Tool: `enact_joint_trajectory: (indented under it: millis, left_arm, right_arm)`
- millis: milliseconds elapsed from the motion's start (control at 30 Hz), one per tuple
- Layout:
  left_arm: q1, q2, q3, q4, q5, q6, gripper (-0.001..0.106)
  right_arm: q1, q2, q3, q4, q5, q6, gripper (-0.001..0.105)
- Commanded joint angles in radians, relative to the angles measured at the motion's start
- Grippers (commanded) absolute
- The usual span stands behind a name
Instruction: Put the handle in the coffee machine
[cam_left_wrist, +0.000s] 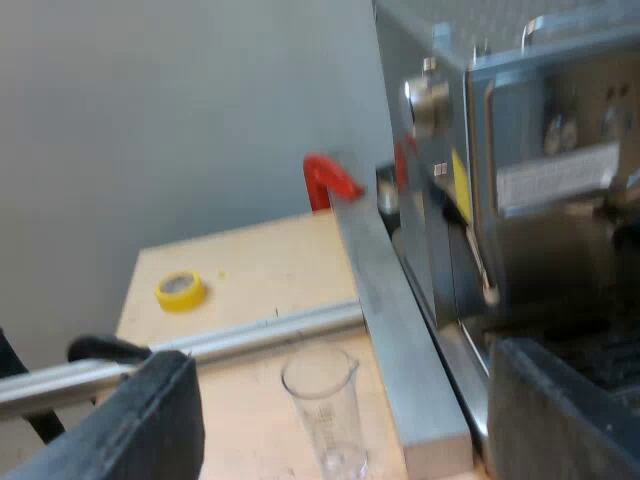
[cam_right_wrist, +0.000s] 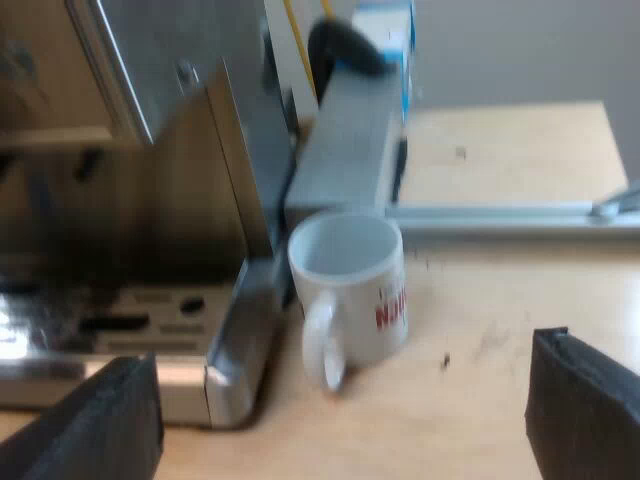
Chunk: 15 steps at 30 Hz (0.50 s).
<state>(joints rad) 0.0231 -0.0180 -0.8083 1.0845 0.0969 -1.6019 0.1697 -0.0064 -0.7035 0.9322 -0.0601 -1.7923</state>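
One espresso machine (cam_left_wrist: 520, 200) stands on the desk (cam_left_wrist: 250, 270), steel front and side gleaming, with a long metal bar (cam_left_wrist: 400, 330) running along its base. Beyond that bar, at the desk's edge, a red piece (cam_left_wrist: 325, 180) pokes up, and I can't tell whether it's the end of the holder's handle. Left pincer (cam_left_wrist: 345, 365) hangs wide open and empty over a measuring glass (cam_left_wrist: 325, 410) beside the bar; a yellow tape roll (cam_left_wrist: 181, 290) lies farther off. Right pincer (cam_right_wrist: 340, 370), also spread wide and empty, looks down on an upright white mug (cam_right_wrist: 350, 290) just beside the machine's base corner.
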Motion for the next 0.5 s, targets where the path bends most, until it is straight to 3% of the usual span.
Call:
enact_joint_trajectory:
  millis: [33,200,500]
  left_arm:
    - [0.000,-0.135,0.059,-0.032,-0.013,-0.014,0.062]
    - [0.000,-0.135,0.143,-0.037,-0.004,-0.014,0.062]
    - [0.000,-0.135,0.224,-0.043,0.074,-0.014,0.062]
  right_arm:
    - [-0.002,-0.046,0.040,-0.009,-0.009,0.000,0.075]
    - [-0.002,-0.045,0.108,-0.009,-0.009,0.000,0.075]
    - [-0.002,-0.045,0.188,0.047,-0.009,0.000,0.075]
